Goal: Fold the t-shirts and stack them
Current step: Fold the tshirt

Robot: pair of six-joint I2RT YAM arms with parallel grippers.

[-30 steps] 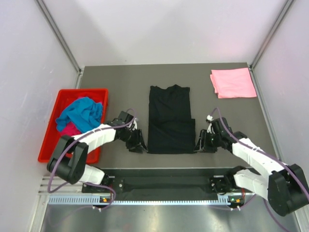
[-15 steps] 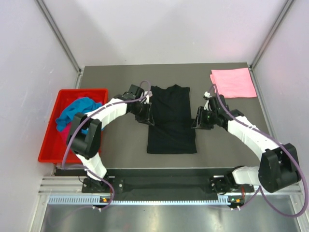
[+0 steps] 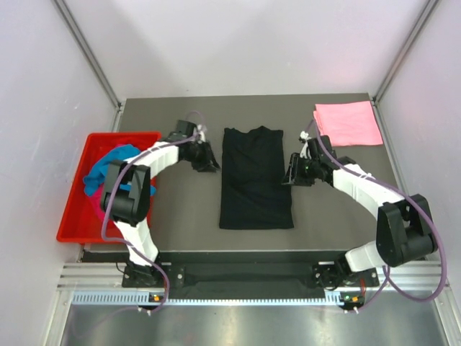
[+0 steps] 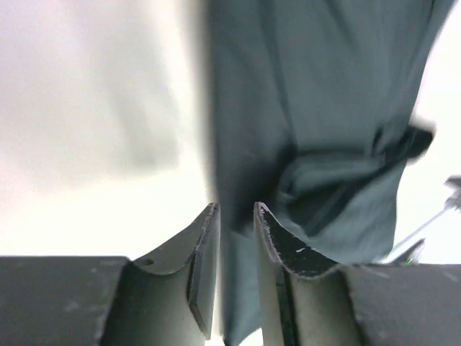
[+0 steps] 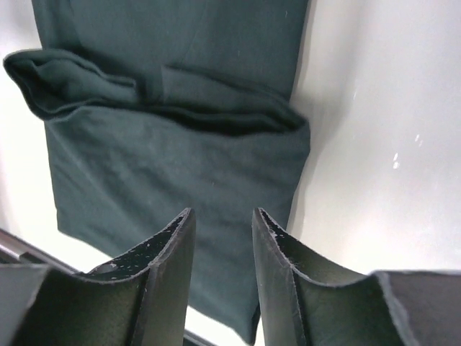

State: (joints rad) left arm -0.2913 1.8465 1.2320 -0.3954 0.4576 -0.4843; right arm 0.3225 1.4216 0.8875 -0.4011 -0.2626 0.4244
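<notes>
left gripper point(image 4: 235, 209): fingers released, narrow gap, nothing pinched
right gripper point(image 5: 222, 214): fingers released, narrow gap, nothing pinched
black t-shirt point(image 5: 180, 144): flat on the table point(image 3: 180, 209), between the two grippers
black vs left fingers: cloth lies ahead of and past the right-hand finger; its long edge lines up with the gap; bare table beyond the other finger
black vs right fingers: cloth under and ahead of both tips, folded ridge just beyond them; its side edge sits just outside the right-hand finger
pink t-shirt point(image 3: 348, 122): folded, beyond the right fingers
turquoise t-shirt point(image 3: 119, 167): bunched in the red tray point(image 3: 75, 223), to the left of the left fingers
magenta t-shirt point(image 3: 94, 203): in the same tray, under the turquoise
</notes>
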